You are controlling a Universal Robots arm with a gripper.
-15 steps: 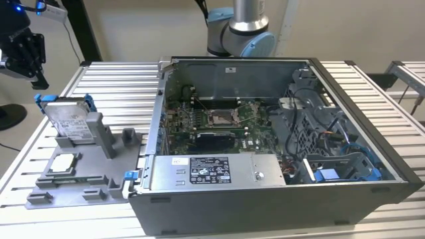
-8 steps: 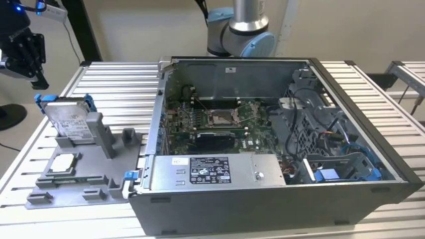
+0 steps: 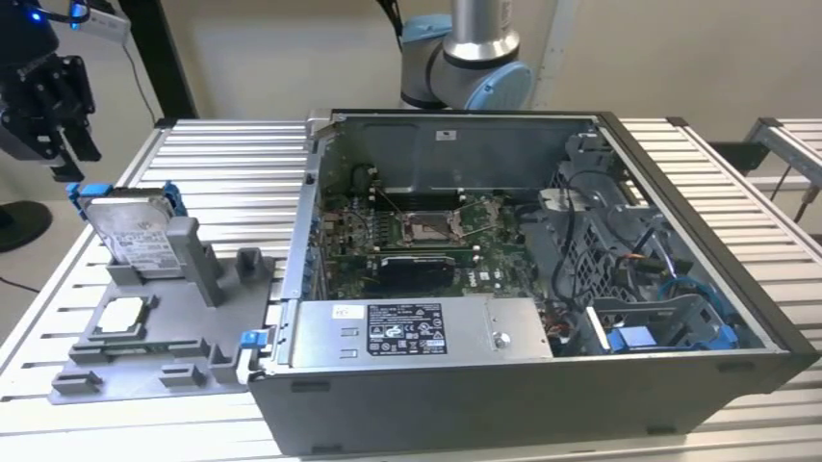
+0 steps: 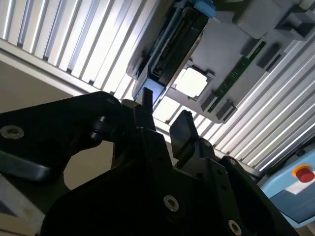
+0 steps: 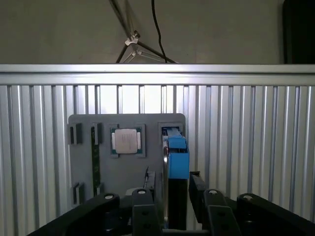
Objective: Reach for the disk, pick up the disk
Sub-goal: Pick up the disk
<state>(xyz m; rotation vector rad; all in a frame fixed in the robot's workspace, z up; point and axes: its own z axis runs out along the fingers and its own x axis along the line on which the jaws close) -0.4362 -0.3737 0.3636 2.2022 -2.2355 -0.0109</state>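
One slatted aluminium table under a beige wall; gripper above the disk, jaws apart, empty.

A ribbed, silvery aluminium bench spreads across the exterior view under even light, with a plain cream wall behind it at twelve o'clock, a black upright post at eleven and a second bench at three.

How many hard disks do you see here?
1. The disk stands on edge in the grey holder at the exterior view's left, outside the open case. More may be hidden inside the case.
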